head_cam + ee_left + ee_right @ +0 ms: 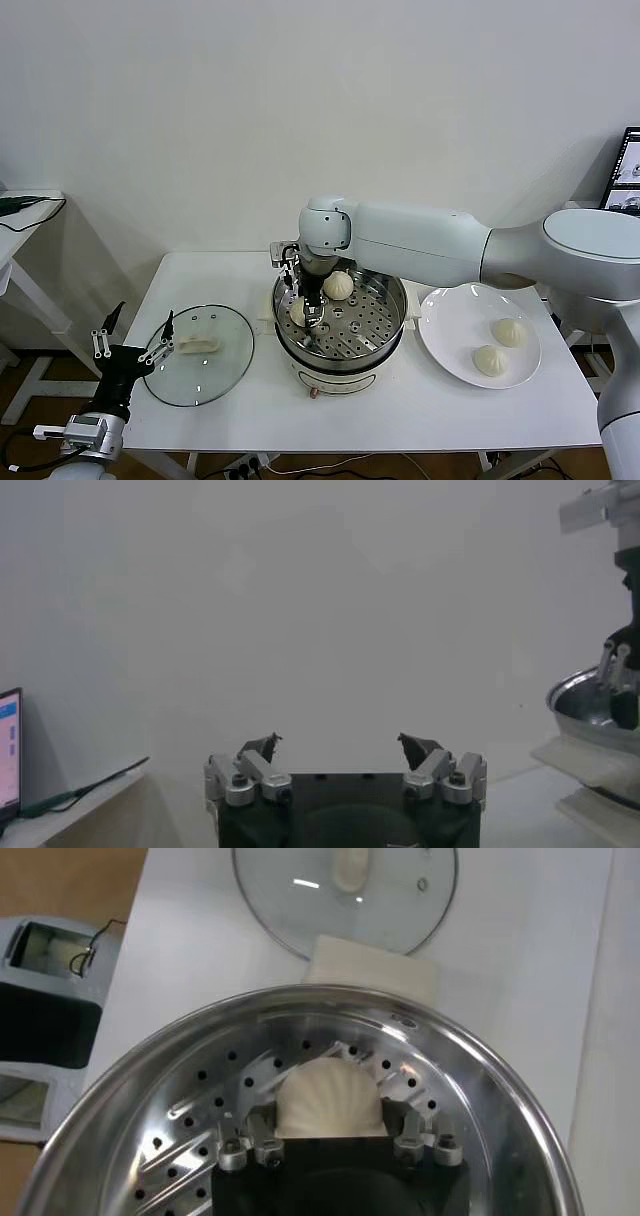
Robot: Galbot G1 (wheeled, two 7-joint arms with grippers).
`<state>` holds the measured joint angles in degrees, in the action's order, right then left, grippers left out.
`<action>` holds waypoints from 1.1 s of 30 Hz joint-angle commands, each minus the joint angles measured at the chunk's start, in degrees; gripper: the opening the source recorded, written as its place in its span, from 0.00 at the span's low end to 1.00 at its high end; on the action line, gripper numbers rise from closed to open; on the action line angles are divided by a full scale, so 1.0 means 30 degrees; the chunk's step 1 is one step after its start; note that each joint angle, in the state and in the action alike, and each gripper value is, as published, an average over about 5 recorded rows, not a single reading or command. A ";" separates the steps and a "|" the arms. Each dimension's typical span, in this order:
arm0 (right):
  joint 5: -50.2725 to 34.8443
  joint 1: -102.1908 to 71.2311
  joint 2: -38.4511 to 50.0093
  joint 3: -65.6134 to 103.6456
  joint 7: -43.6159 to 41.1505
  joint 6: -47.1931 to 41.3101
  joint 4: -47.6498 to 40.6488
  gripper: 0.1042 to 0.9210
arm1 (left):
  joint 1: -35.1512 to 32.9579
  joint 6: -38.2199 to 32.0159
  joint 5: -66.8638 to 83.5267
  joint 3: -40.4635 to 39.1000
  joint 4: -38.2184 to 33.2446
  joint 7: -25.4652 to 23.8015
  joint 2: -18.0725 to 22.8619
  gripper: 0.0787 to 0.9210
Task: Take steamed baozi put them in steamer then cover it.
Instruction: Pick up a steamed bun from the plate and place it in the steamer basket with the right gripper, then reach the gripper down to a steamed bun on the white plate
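Step in hand: placing the second bun. The right gripper [303,312] is down inside the steamer [385,335], at the side nearer the lid. A bun [329,1101] sits on the perforated tray between its fingers. In the right wrist view the fingers stand beside the dough, so it reads as a let-go under way; whether they are fully clear I cannot tell.

Next move, as a judgement: lift straight up so the fingers do not drag the bun, then cross to the plate for the third.

Steamer, steel pot on a white base: holds two buns. One is between the fingers of the right gripper. The other bun [338,285] lies just behind that gripper, toward the wall.

Plate [450,345], white, well out to the right gripper's right, beyond the pot: holds two buns [509,333] and [489,360], side by side, not yet moved.

Lid [215,370], clear glass, flat on the table [420,420], to the right gripper's left and just beside the pot. Its white handle [198,345] is at the centre. Covering not yet done.

Left gripper [130,350]: fingers spread wide, empty, idle at the table's left edge with the lid just to its right.
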<state>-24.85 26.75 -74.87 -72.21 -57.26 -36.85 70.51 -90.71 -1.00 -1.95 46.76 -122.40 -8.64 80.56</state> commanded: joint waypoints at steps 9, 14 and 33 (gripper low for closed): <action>-0.1699 0.3931 0.7011 0.1262 -0.2767 0.1691 0.3521 0.88 | -0.0244 -0.0003 -0.0478 -0.0379 -0.0409 0.0114 0.0150 0.88; -0.1043 0.5130 1.1617 0.0564 -0.4235 0.4046 0.5109 0.88 | -0.0241 0.0025 -0.0603 -0.0511 -0.0483 0.0139 0.0138 0.88; 0.9840 -0.8202 1.7681 0.9301 -0.6817 0.9324 0.3752 0.88 | -0.0572 -0.0098 -0.0948 -0.0667 -0.0436 0.0165 0.0219 0.88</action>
<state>-9.16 17.17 -29.62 -54.59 -75.10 -15.85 84.05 -92.20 -1.20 -4.62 44.84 -123.58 -8.16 81.05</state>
